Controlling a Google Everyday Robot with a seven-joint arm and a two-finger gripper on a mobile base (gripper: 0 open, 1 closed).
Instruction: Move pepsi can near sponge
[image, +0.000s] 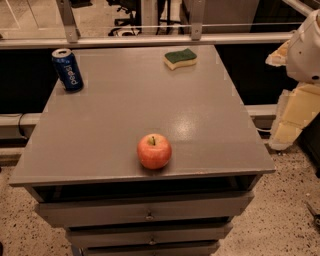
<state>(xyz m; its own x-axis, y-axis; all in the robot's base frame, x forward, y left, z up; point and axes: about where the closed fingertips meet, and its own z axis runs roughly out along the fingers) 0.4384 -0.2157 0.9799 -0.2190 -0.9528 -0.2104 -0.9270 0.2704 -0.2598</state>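
Note:
The pepsi can (67, 69), dark blue with white lettering and a silver top, stands upright at the far left corner of the grey table (130, 110). The sponge (180, 58), dark green on a pale yellow base, lies flat at the far edge, right of the middle. The can and sponge are far apart across the back of the table. My arm's white joint (307, 47) shows at the right edge, and my gripper (293, 115), pale yellow, hangs below it, off the table's right side, away from both objects.
A red apple (154, 150) sits near the table's front edge, in the middle. Drawers (147, 215) stand slightly open below the tabletop. A metal railing (150, 40) runs just behind the table. The floor is speckled.

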